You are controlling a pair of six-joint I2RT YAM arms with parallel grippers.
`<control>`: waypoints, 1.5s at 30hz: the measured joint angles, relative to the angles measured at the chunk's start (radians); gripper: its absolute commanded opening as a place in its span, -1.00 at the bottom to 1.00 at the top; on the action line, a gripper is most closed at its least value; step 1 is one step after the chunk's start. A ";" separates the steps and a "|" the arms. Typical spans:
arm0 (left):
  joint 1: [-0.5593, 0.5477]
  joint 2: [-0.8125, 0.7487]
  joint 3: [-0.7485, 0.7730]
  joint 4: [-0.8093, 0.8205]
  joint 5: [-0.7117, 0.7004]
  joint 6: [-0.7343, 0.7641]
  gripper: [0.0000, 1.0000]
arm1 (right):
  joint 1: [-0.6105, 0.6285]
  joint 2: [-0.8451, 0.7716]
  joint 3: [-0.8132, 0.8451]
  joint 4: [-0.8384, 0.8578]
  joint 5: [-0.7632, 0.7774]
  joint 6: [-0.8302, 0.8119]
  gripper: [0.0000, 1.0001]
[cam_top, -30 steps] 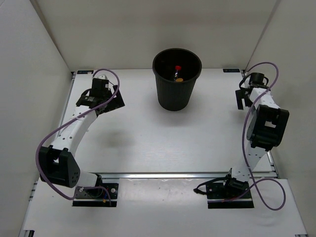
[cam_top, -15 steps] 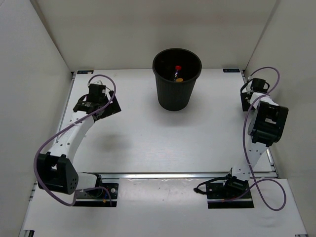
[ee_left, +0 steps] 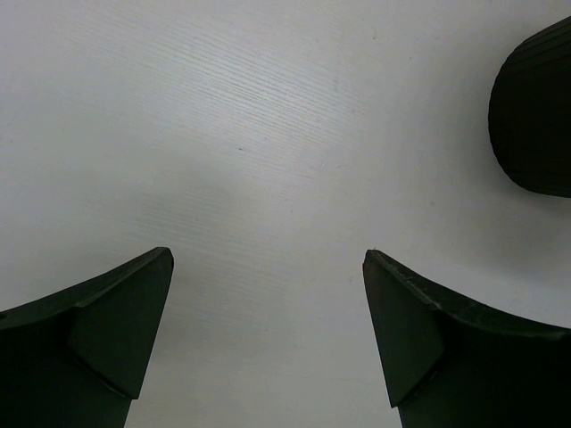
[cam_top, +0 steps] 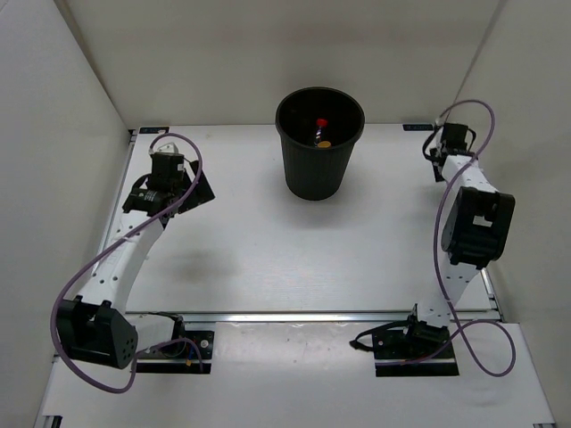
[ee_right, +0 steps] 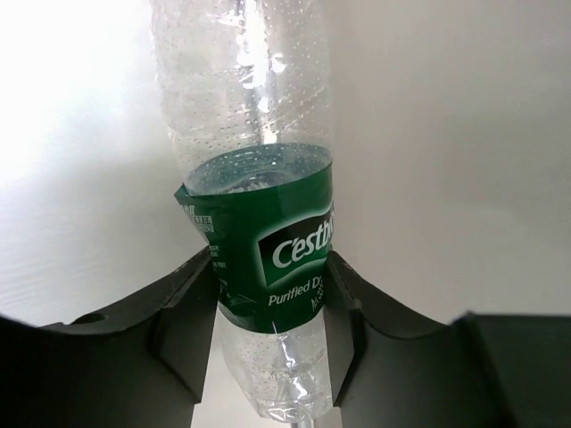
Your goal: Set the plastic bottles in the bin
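The black bin (cam_top: 318,169) stands at the back middle of the table. Inside it lie a clear bottle with a red cap (cam_top: 321,123) and an orange bottle (cam_top: 326,143). At the back right corner my right gripper (cam_top: 439,150) is a little above the table. In the right wrist view this gripper (ee_right: 270,294) is shut on a clear, crumpled plastic bottle with a green label (ee_right: 268,232), both fingers pressing the label. From the top view that bottle is hidden under the gripper. My left gripper (cam_top: 183,193) (ee_left: 268,257) is open over bare table at the left, with the bin (ee_left: 535,116) off to its right.
White walls close in the table on the left, back and right. The right gripper is close to the right wall and the back edge. Purple cables loop from both arms.
The right gripper moved toward the back right corner and shut on the green-label bottle. The left arm drew back toward the left wall, its gripper staying open.
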 measured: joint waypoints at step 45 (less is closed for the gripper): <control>0.005 -0.138 -0.061 -0.032 0.011 0.036 0.98 | 0.057 -0.642 -0.266 -0.446 -0.353 0.647 0.99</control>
